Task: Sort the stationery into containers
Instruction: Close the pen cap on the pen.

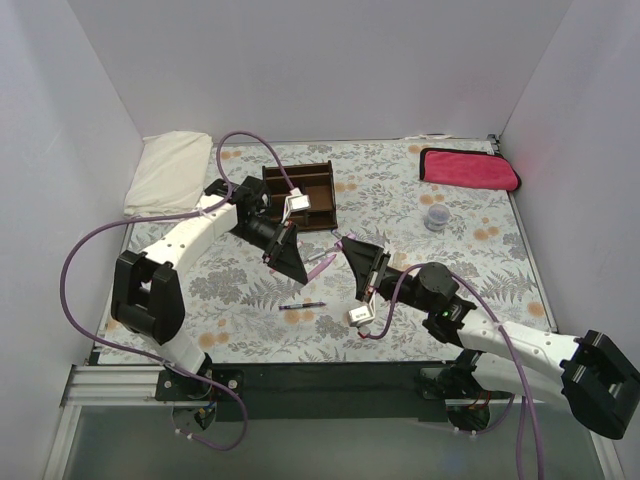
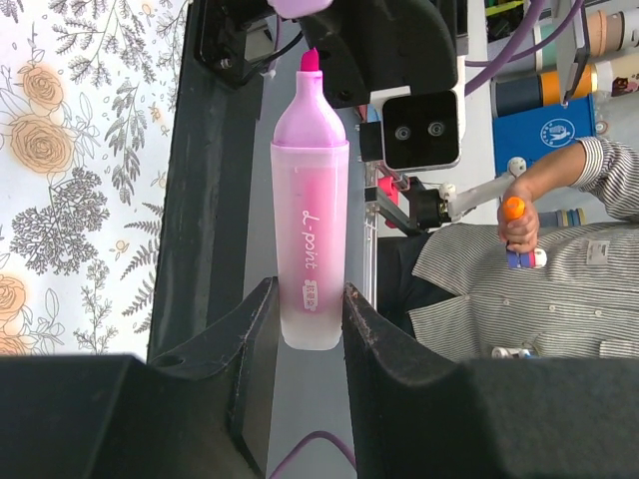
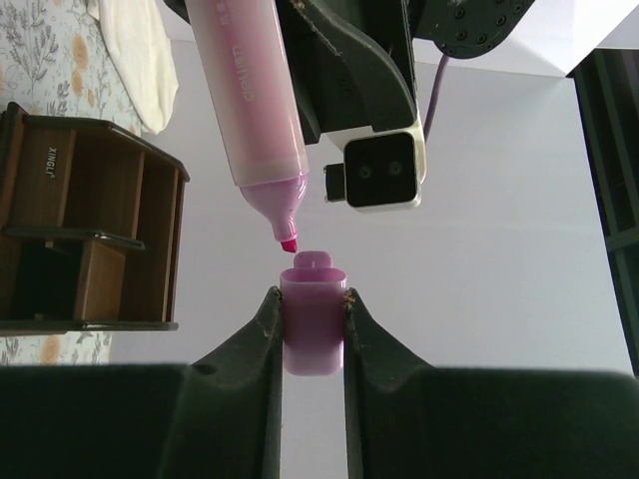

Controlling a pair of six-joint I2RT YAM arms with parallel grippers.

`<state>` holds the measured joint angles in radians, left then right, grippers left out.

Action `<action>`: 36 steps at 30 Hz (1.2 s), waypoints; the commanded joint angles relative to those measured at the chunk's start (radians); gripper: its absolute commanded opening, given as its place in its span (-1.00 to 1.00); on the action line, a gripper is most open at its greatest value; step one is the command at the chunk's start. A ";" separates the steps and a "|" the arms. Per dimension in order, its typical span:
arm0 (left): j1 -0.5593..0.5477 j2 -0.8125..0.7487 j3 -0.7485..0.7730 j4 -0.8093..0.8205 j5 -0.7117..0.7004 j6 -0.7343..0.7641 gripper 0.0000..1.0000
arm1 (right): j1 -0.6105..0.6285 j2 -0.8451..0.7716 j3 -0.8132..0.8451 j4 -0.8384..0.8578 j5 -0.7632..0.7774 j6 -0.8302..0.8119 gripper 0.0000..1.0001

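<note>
Early days: left gripper [image 2: 310, 311] clamped the highlighter [image 2: 310, 230], right gripper [image 3: 313, 301] clamped its cap [image 3: 313, 334], not yet joined. Pen [image 1: 302, 305] lay loose toward the near edge, outside the organizer [image 1: 300, 195].

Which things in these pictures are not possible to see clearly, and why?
- Organizer compartments: top view, the left arm covers part; right wrist view, the left edge cuts it.
- Small jar contents: top view, too small.
- Highlighter and cap: top view, only small, between left gripper and right gripper.

Left gripper [image 1: 298, 268], right gripper [image 1: 346, 246]: raised, tips facing, just apart, over desk centre; both jaws clamped.
</note>
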<state>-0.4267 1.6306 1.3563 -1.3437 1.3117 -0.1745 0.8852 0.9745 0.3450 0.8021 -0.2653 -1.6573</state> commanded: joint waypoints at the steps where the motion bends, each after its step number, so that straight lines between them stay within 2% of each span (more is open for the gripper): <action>1: -0.001 -0.003 -0.009 -0.051 0.017 0.024 -1.00 | -0.003 -0.030 0.023 -0.050 -0.035 -0.028 -0.97; 7: -0.001 -0.003 -0.003 -0.049 0.014 0.021 -1.00 | -0.002 -0.048 0.022 -0.133 -0.057 -0.045 -0.97; 36: 0.000 0.121 0.083 -0.051 0.043 0.044 -1.00 | 0.011 -0.007 0.052 -0.181 -0.130 -0.067 -0.97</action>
<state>-0.4286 1.7527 1.4071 -1.3582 1.3170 -0.1574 0.8856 0.9592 0.3473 0.6479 -0.3328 -1.7134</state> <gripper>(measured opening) 0.263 0.255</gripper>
